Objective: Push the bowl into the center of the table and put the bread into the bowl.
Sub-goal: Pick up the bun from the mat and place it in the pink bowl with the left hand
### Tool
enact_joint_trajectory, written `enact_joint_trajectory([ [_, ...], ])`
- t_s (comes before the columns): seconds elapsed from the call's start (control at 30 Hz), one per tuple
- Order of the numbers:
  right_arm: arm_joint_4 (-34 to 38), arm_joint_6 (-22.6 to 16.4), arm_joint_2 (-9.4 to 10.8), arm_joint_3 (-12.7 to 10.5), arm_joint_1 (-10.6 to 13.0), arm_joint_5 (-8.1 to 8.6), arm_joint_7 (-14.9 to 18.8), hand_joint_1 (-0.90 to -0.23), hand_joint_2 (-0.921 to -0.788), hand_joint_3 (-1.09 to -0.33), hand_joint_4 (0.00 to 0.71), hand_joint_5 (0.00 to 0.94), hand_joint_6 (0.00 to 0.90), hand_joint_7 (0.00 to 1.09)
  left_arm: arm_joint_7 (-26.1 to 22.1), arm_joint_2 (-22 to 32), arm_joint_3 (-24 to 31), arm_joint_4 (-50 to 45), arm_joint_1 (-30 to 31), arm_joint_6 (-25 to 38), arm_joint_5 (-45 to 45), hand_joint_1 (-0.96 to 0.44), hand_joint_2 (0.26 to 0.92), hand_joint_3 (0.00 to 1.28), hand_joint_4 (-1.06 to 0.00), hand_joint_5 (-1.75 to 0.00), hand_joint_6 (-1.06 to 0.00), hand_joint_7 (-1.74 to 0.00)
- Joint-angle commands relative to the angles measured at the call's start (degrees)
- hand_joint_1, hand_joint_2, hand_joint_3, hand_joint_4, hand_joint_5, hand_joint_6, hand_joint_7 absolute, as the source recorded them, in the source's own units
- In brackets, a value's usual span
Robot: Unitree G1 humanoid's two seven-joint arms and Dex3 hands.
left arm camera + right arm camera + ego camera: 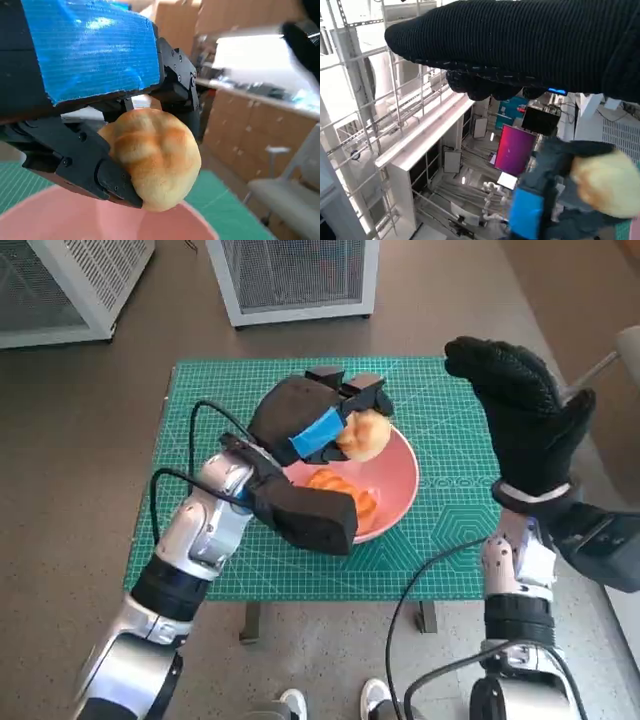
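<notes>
Bread roll (364, 437) pinched in left hand (312, 425) fingers (90, 165) above pink bowl (398, 490)'s one-o'clock rim; right hand (520, 415) raised, fingers together, empty.

Golden-brown bread roll (152, 157), paler in its creases, between the black fingers (82, 160) of the left hand (315, 425). Blue tape (95, 47) across that hand's back. Pink bowl (395, 490) just beneath, with an orange pastry (345, 490) in it. Green cutting mat (440, 530) with a fine pale grid under the bowl. Black knitted glove on the right hand (520, 410).
</notes>
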Motion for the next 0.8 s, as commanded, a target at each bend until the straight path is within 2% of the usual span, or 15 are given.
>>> enact_joint_trajectory([
  [0.03,0.44,-0.61,-0.55,0.05,1.8,-1.42,-0.79,-0.582,-0.921,-0.615,0.236,0.002,-0.001,0.54,-1.74,-0.43,0.23,0.2,-0.64,0.8,-1.36,0.0,0.921,0.21,-0.53,-1.32,-0.46,-1.35],
  [0.07,0.42,-0.73,-0.56,0.09,1.81,-1.51,-0.93,-0.581,-0.921,-0.616,0.236,0.002,-0.001,0.54,-2.58,-0.41,0.28,0.02,-0.51,1.29,-1.67,0.0,0.921,0.25,-0.48,-1.36,-0.42,-1.39],
  [0.1,0.41,-0.82,-0.57,0.12,1.82,-1.57,-1.03,-0.58,-0.921,-0.618,0.236,0.002,-0.001,0.54,-3.17,-0.39,0.32,-0.12,-0.42,1.63,-1.9,-0.02,0.9,0.25,-0.43,-1.23,-0.38,-1.27],
  [0.17,0.48,-1.03,-0.47,0.23,1.71,-1.86,-1.4,-0.577,-0.921,-0.623,0.237,0.002,-0.001,0.54,-4.72,-0.07,0.4,-0.64,-0.13,2.31,-2.36,-0.12,0.888,0.16,-0.37,-0.64,-0.35,-0.77],
  [0.2,0.52,-1.06,-0.42,0.26,1.64,-1.98,-1.56,-0.576,-0.921,-0.624,0.236,0.002,-0.001,0.54,-5.73,0.23,0.27,-1.19,0.01,3.0,-2.26,-0.15,0.894,0.13,-0.37,-0.52,-0.35,-0.68],
  [0.23,0.54,-1.08,-0.38,0.28,1.59,-2.06,-1.67,-0.574,-0.921,-0.626,0.236,0.002,-0.001,0.54,-6.45,0.45,0.16,-1.61,0.1,3.52,-2.18,-0.24,0.904,0.1,-0.31,-0.34,-0.31,-0.52],
  [0.3,0.57,-1.19,-0.3,0.35,1.48,-2.28,-1.94,-0.572,-0.921,-0.629,0.236,0.001,-0.001,0.54,-8.3,1.19,-0.16,-2.33,0.11,4.43,-1.87,-0.37,0.914,0.07,-0.2,-0.14,-0.25,-0.33],
  [0.37,0.54,-1.23,-0.2,0.42,1.4,-2.46,-2.19,-0.57,-0.921,-0.63,0.236,0.001,-0.001,0.54,-10.57,2.07,-0.45,-3.13,0.05,5.4,-1.57,-0.48,0.917,0.07,-0.11,-0.07,-0.2,-0.24],
  [0.47,0.48,-1.19,-0.08,0.57,1.26,-2.59,-2.45,-0.568,-0.921,-0.631,0.236,0.001,-0.001,0.53,-14.39,3.41,-0.41,-4.59,0.15,6.7,-1.97,-0.61,0.92,0.13,-0.04,-0.02,-0.11,-0.16],
  [0.63,0.02,-0.95,0.18,1.0,1.12,-2.6,-2.9,-0.568,-0.921,-0.633,0.236,0.001,-0.001,0.53,-18.61,4.02,2.18,-5.27,0.46,6.34,-7.27,-0.73,0.921,0.26,-0.01,0.0,-0.06,-0.11],
  [0.8,-0.56,-0.62,0.34,1.51,1.09,-2.65,-3.37,-0.568,-0.921,-0.635,0.235,0.001,-0.001,0.53,-21.56,3.4,7.63,-3.91,1.36,3.41,-17.96,-0.76,0.921,0.36,0.0,0.0,-0.05,-0.09],
])
